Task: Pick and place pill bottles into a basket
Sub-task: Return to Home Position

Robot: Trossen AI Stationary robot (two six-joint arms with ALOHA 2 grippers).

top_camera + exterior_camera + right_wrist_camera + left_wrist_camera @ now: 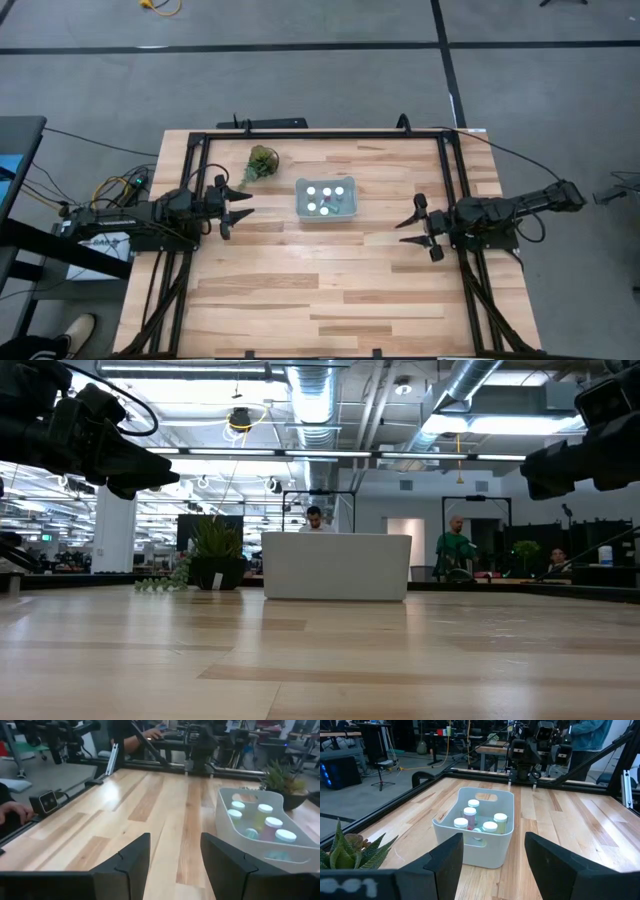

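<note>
The basket [325, 199] stands mid-table; a potted succulent [262, 163] sits near it, not touching; a black frame [320, 133] borders the tabletop [330, 290], otherwise bare wood.

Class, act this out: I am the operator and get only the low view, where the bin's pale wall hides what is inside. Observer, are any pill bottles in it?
Observer: Yes. The left wrist view shows at least five capped pill bottles upright inside the basket.
Operator: Where do the grippers stand?
Observer: In the high view the left gripper sits left of the basket and the right gripper right of it, both apart from it.
Operator: Is either one holding anything?
Observer: No. The wrist views show both open, with nothing between the fingers.
</note>
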